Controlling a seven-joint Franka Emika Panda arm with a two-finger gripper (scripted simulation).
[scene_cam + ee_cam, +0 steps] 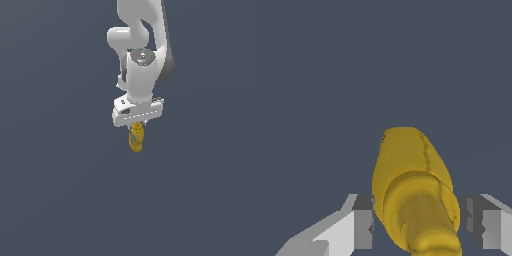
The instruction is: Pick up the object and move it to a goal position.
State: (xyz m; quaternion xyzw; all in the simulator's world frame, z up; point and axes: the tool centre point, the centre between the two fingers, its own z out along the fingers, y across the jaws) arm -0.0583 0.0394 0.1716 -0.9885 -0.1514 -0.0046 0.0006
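In the wrist view the tool (418, 220) has a finger on each side of the yellow bottle (411, 185), nozzle end toward the camera; the left finger touches it, while the right shows a thin gap, so whether the grip is firm I cannot tell. The grasp step seems in hand. Next it would need a steady lift and carry toward a goal not seen here. Beyond, the plain grey background (55, 200) fills both views.
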